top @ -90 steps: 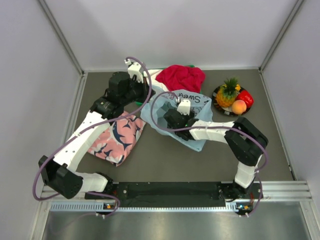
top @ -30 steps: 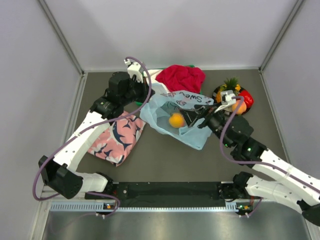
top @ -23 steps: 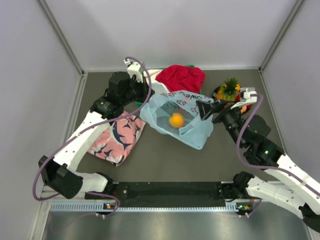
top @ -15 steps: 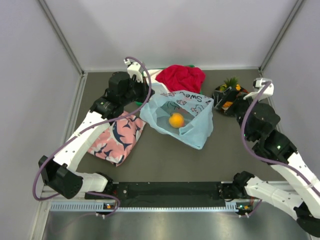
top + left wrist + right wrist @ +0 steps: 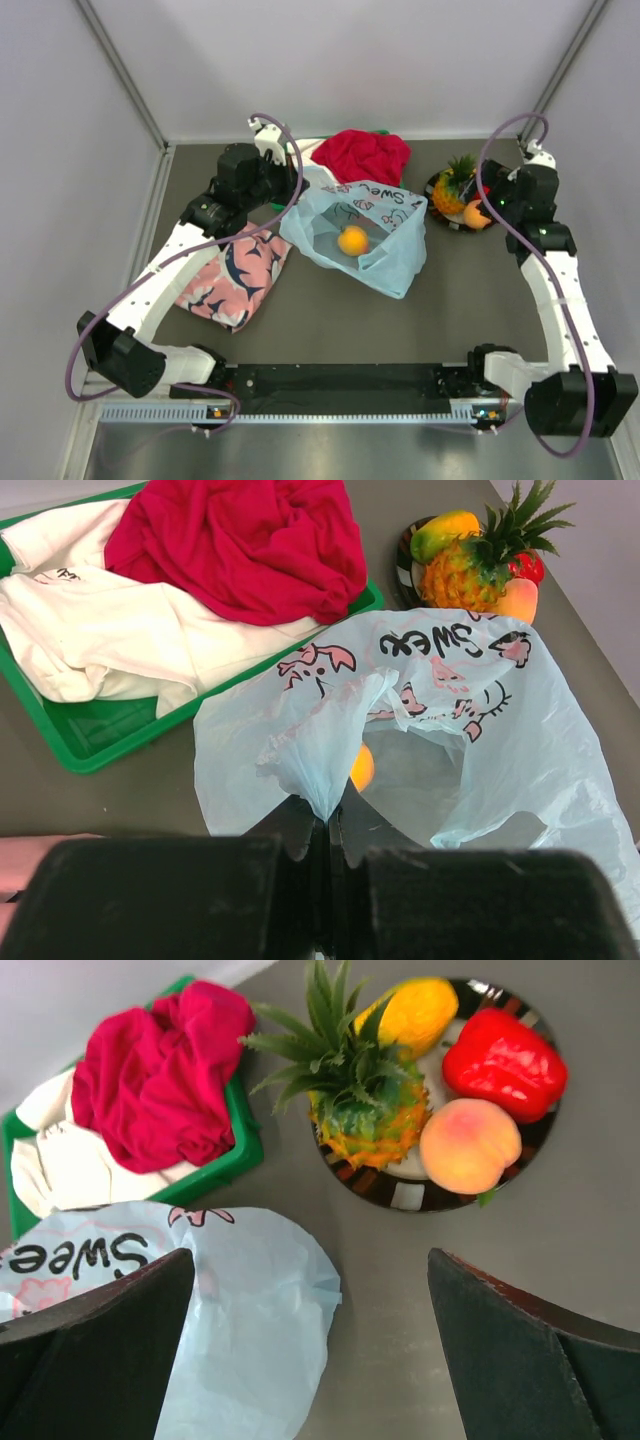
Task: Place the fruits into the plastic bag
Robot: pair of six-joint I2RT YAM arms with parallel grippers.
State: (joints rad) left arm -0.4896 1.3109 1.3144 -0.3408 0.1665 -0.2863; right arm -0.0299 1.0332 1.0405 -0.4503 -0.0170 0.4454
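The left fingers (image 5: 290, 835) pinch shut on a gathered edge of the thin light-blue printed plastic bag (image 5: 480, 730), which lies open just beyond them with a round orange fruit (image 5: 362, 768) inside. The right fingers (image 5: 100, 1330) are spread wide. Ahead of them a small pineapple (image 5: 365, 1110), yellow mango (image 5: 415, 1010), pink-orange peach (image 5: 470, 1145) and glossy red fruit (image 5: 505, 1060) sit on a dark patterned plate (image 5: 385, 1188).

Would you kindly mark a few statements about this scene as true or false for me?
1. The left claw pinches an edge of the plastic bag. True.
2. The pineapple lies inside the bag. False: it sits on the plate beside the peach.
3. The right claw is open and holds nothing. True.
4. The bag holds nothing. False: one orange fruit lies in it.
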